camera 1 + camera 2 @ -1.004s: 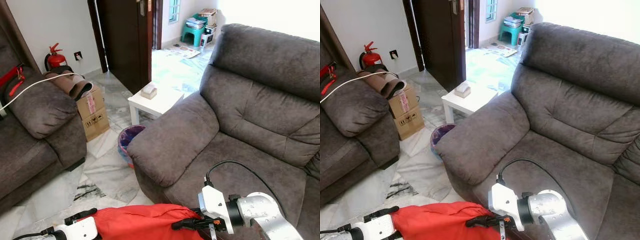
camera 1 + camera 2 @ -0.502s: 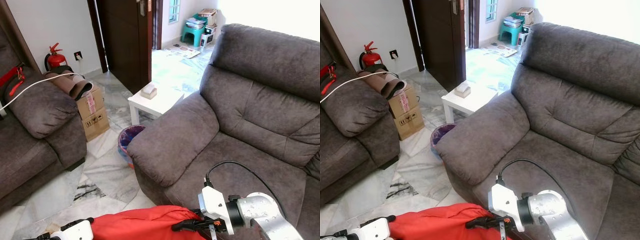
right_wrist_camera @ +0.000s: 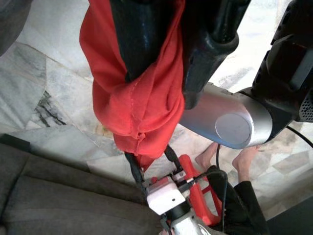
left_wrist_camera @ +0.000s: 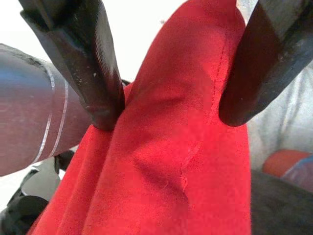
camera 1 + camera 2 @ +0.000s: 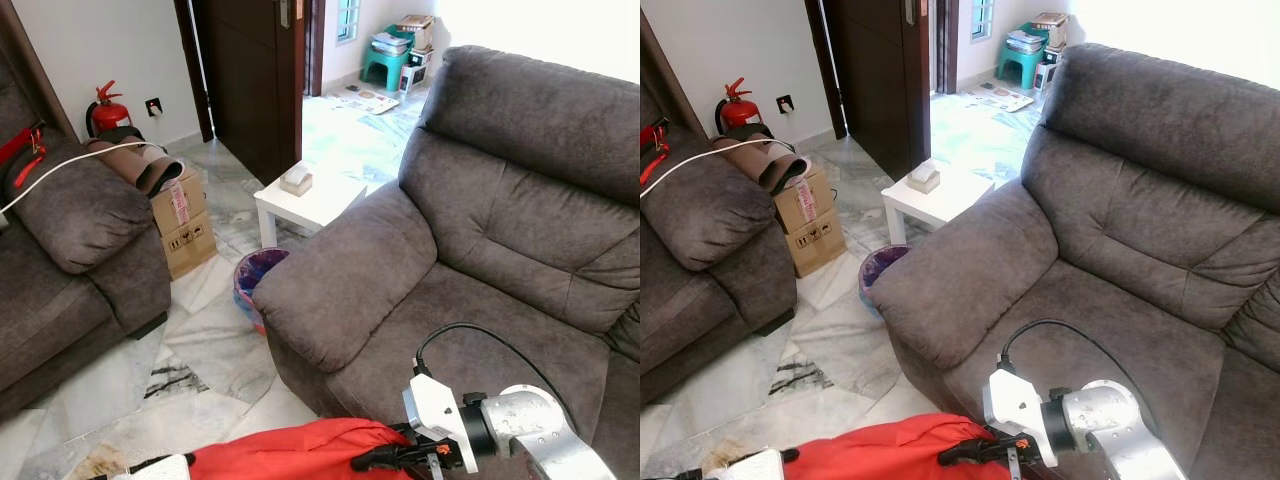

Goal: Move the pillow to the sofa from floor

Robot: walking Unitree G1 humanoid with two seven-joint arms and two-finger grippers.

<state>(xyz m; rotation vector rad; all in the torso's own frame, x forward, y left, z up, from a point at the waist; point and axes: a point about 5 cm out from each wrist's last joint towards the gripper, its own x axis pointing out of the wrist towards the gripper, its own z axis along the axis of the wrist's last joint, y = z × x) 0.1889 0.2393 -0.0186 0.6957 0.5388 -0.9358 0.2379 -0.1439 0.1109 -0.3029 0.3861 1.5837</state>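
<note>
I hold the red pillow (image 5: pixel 290 455) low before the grey sofa (image 5: pixel 480 300), above the marble floor (image 5: pixel 200 350): right jaws clamped on its fabric, left jaws open around it.

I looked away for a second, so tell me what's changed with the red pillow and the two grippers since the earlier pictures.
The red fabric pillow sits lower in the head views than a second ago, and the left gripper has dropped slightly with it, while the right gripper has stayed at the same height. Only the right gripper is clamped on its cloth; the left is open. The grey sofa shifted only slightly, from camera movement, and the pillow is not yet on it.
</note>
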